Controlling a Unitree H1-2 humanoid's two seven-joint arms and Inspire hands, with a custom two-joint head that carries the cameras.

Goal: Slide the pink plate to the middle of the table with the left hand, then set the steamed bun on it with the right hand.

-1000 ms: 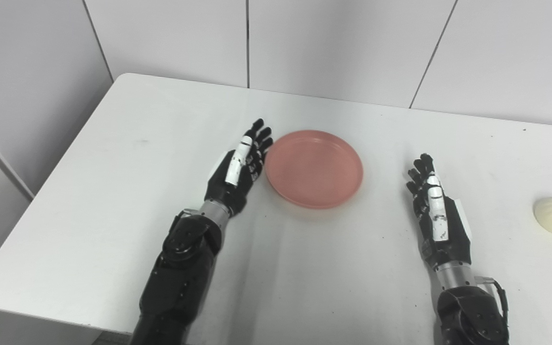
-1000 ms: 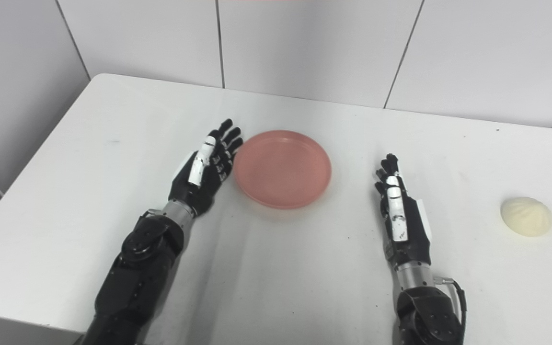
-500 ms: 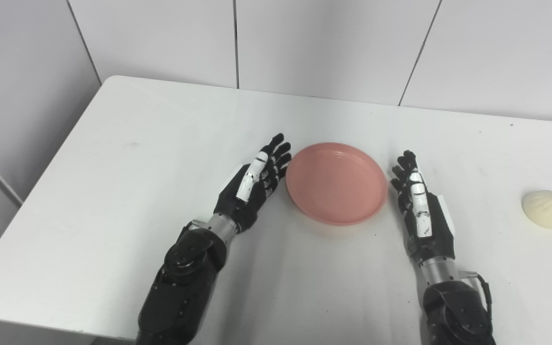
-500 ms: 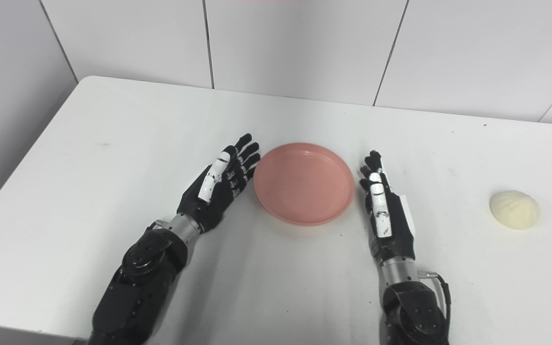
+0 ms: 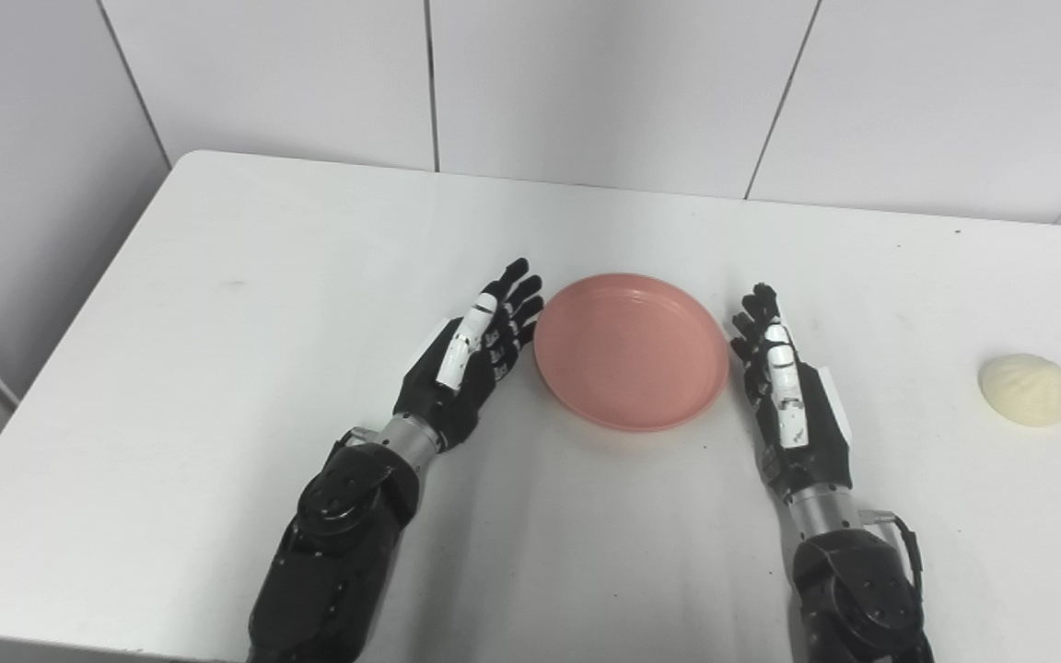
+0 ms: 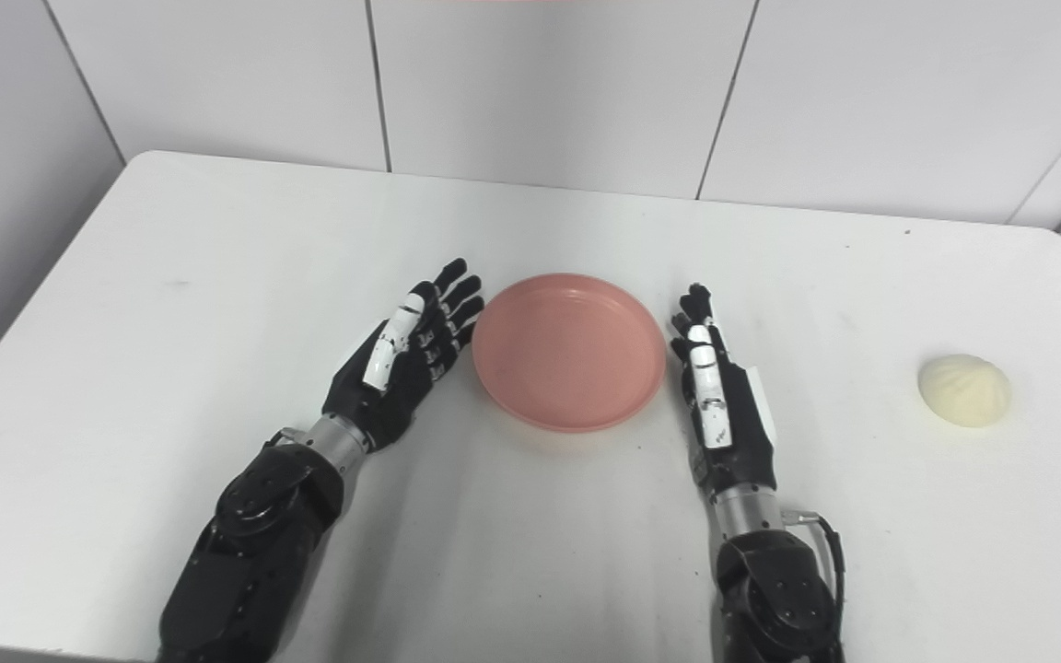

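Note:
A pink plate [image 5: 631,350] lies flat near the middle of the white table [image 5: 217,304]. My left hand [image 5: 472,355] is open, fingers straight, its fingertips by the plate's left rim. My right hand [image 5: 786,393] is open, standing on edge right beside the plate's right rim. I cannot tell whether either hand touches the rim. A pale steamed bun [image 5: 1027,389] sits alone at the far right of the table, well away from my right hand; it also shows in the right eye view [image 6: 963,390].
A white tiled wall [image 5: 586,83] rises behind the table's far edge. The table's left edge [image 5: 61,341] and right rear corner [image 6: 1060,241] are in view.
The camera has turned to the right. The plate has slid right with my left hand at its rim. My right hand has come in close to the plate's right rim.

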